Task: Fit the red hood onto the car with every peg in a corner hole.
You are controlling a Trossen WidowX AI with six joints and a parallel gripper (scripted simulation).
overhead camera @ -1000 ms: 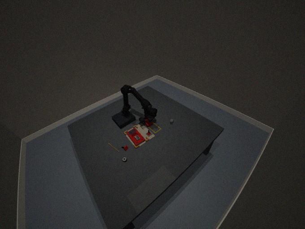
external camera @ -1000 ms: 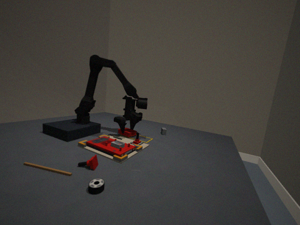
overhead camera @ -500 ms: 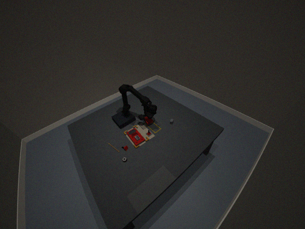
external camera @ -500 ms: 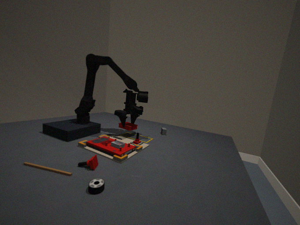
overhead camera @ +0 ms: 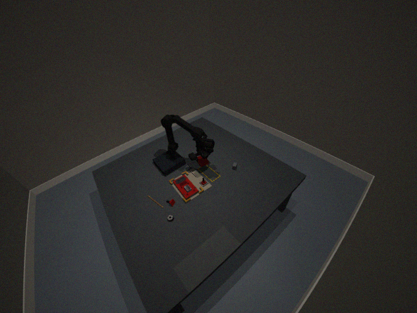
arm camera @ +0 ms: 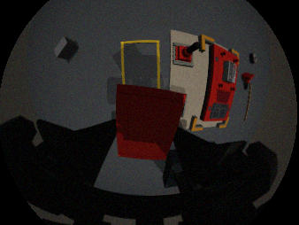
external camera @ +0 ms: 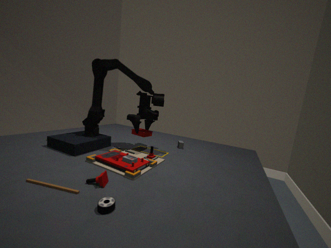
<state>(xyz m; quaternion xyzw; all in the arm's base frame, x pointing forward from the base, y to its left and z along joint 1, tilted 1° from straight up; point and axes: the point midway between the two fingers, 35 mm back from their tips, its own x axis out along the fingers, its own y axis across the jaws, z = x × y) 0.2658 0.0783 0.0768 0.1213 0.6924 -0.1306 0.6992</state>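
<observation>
The hood (overhead camera: 203, 161) (external camera: 143, 132) (arm camera: 148, 111) is a red shell held in the air, roughly level. My gripper (overhead camera: 201, 158) (external camera: 142, 130) (arm camera: 146, 125) is shut on it, one finger on each side, above the table behind the jig. Its corner holes cannot be made out. The red chassis (overhead camera: 179, 185) (external camera: 125, 165) (arm camera: 215, 86) sits in the jig (external camera: 159, 161) (arm camera: 190, 84), between orange corner brackets. The grey engine block (overhead camera: 187, 188) (external camera: 129, 159) (arm camera: 229, 71) is on its deck, with short red pegs around it.
A black post on a red base (overhead camera: 203, 182) (external camera: 151, 155) (arm camera: 182, 53) stands on the jig board. A yellow outline (external camera: 154, 149) (arm camera: 158, 62) lies beside it. A grey block (overhead camera: 234, 166) (external camera: 180, 145) (arm camera: 66, 49), wheel (external camera: 106, 208), wooden stick (external camera: 52, 186) and red-and-black piece (external camera: 102, 179) lie around.
</observation>
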